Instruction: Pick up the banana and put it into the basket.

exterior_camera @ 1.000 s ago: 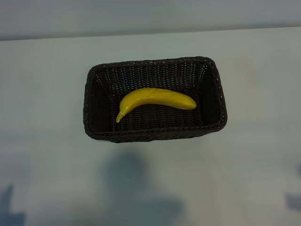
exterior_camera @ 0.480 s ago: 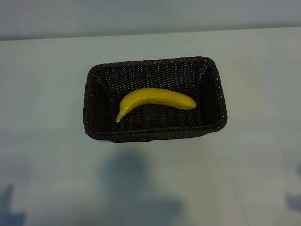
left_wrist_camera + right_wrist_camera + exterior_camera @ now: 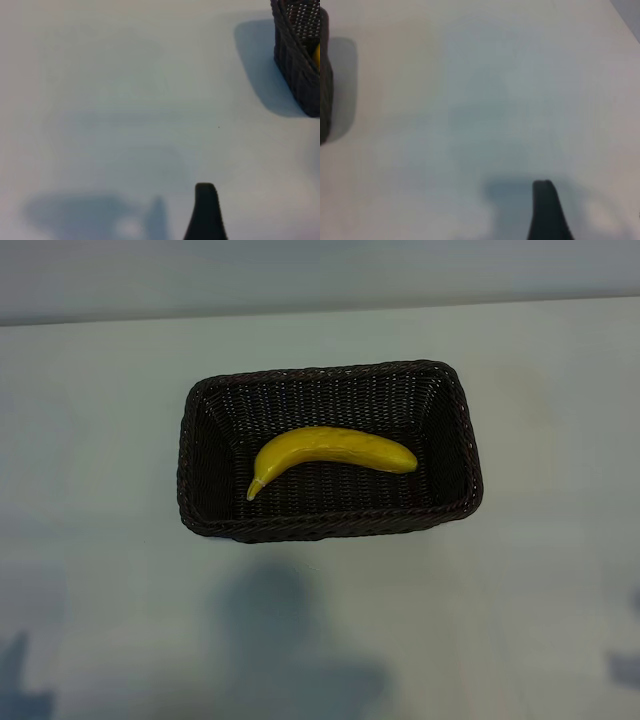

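The banana lies inside the basket, flat on the woven floor. Its long axis runs left to right, the pointed stem end at the left and a little nearer, the blunt end toward the right wall. The basket stands on the pale tabletop, roughly at the middle of the exterior view.

Neither arm shows in the exterior view. In the left wrist view one dark fingertip of the left pincer hangs above bare tabletop, with a corner of the basket well apart from it. The left pincer's jaws stand wide apart and hold nothing. In the right wrist view one fingertip of the right pincer likewise hangs over bare tabletop, far from the basket's edge. It is open too, somewhat less wide, and empty.
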You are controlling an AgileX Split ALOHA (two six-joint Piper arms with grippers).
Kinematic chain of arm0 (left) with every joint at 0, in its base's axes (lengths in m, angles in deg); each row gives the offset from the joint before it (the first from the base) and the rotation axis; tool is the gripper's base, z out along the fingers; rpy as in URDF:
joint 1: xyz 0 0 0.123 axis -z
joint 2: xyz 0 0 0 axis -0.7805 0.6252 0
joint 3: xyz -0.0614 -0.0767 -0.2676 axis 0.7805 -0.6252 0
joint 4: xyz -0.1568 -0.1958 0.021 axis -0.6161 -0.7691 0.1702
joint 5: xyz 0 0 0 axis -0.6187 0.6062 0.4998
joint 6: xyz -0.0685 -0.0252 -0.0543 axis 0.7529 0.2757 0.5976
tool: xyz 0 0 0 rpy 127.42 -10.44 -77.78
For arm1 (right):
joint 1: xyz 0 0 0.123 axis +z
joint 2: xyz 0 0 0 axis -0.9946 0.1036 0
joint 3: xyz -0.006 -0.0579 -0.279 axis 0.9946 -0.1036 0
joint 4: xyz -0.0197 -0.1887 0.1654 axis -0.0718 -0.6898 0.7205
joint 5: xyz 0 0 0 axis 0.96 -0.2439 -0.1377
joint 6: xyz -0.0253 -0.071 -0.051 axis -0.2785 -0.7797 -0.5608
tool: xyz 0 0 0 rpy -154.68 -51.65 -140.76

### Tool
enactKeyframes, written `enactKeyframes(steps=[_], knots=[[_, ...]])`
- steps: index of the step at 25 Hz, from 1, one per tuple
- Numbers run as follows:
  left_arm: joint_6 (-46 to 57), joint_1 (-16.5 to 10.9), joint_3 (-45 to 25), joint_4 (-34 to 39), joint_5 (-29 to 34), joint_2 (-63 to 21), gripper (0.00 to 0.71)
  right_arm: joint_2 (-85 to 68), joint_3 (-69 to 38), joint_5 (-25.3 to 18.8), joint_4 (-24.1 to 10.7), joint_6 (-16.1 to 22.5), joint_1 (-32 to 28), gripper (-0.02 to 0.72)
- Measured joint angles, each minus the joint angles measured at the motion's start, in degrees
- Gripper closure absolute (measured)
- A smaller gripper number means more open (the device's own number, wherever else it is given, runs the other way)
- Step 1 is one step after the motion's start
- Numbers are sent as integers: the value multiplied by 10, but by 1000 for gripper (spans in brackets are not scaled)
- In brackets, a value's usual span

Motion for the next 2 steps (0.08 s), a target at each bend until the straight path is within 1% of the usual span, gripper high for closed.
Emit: enactKeyframes(steps=[2], knots=[[0,0,0,0,0,0,135,0,0,0,0,0,0,258]])
